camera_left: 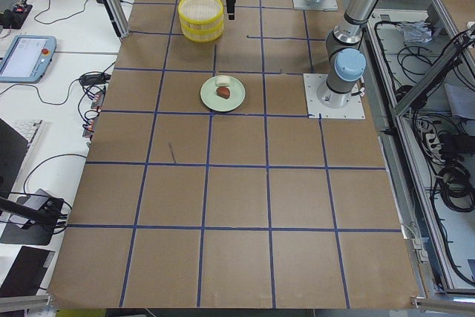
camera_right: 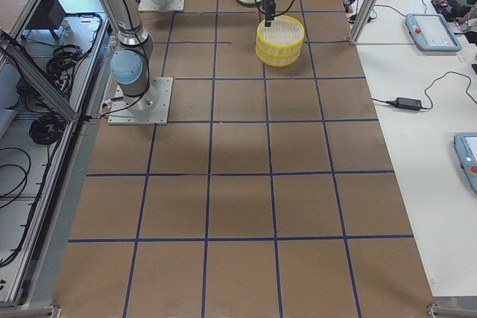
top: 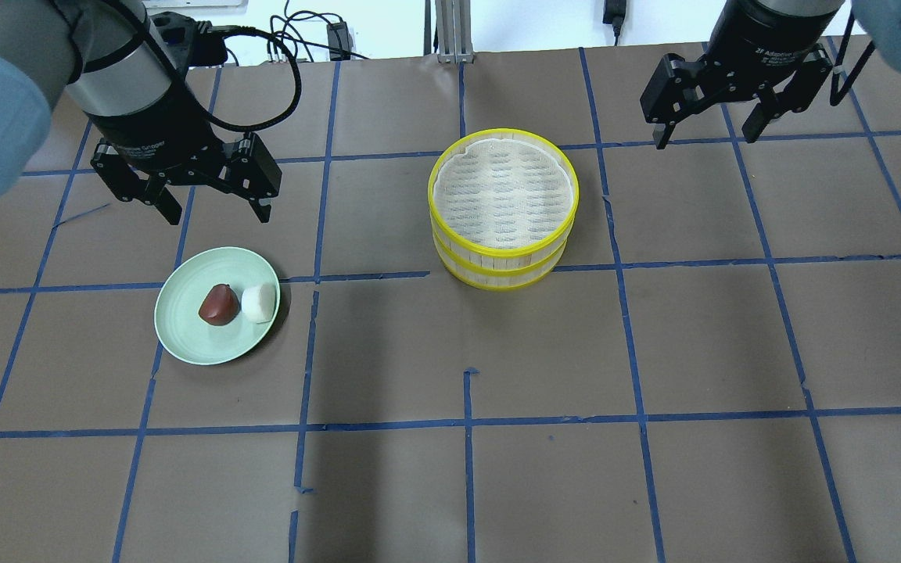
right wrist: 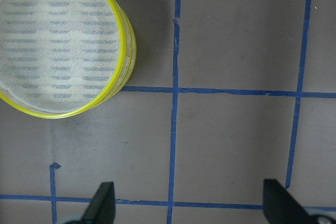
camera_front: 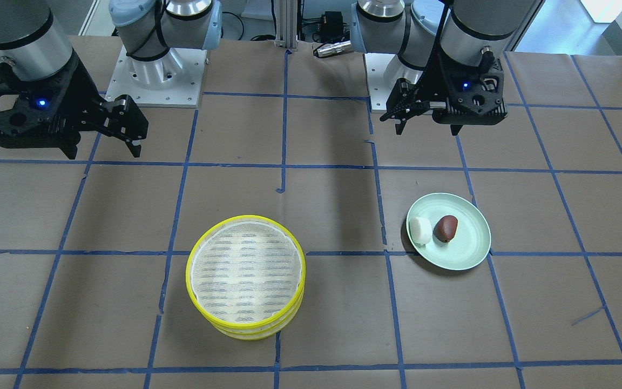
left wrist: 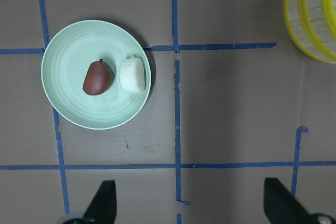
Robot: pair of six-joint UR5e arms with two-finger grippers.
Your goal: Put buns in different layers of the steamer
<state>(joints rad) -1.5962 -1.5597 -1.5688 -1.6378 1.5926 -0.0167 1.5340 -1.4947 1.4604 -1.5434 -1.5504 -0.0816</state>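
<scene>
The white bun point(top: 259, 303) and the dark reddish-brown bun point(top: 217, 304) lie side by side on a pale green plate point(top: 184, 344); they also show in the left wrist view, white point(left wrist: 132, 75) and brown point(left wrist: 98, 78). The two steamer layers point(top: 503, 205) stand stacked at mid-table, and the top mesh liner point(right wrist: 60, 40) is empty. My left gripper point(top: 218, 213) hangs open and empty above the table just behind the plate. My right gripper point(top: 705, 139) hangs open and empty, to the right of the steamer and apart from it.
The table is brown paper with a grid of blue tape point(top: 466, 422). The arm bases point(camera_front: 154, 70) stand at the robot's edge of the table. Cables and a power adapter point(camera_right: 408, 101) lie on the side benches beyond the table edge.
</scene>
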